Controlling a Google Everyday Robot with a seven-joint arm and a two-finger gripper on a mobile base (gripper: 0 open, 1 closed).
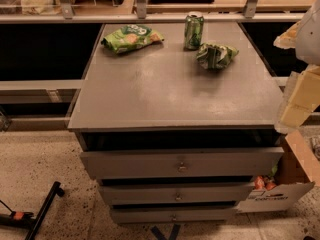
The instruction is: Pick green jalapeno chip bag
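The green jalapeno chip bag [216, 55] is a small, scrunched, dark-green shiny bag with pale patches. It lies on the grey cabinet top [165, 94] at the back right, just right of and in front of an upright green drink can [193, 31]. My gripper [298, 101] shows as a white body and pale, cream-coloured blocks at the right edge of the view. It is beside the cabinet's right side, right of and nearer than the bag, and apart from it.
A flatter lime-green bag [131, 37] lies at the back left of the top. The cabinet has three drawers [180, 164] below. A cardboard box [280, 184] stands on the floor at right, a black stand [37, 211] at lower left, and a metal rail [150, 18] runs behind.
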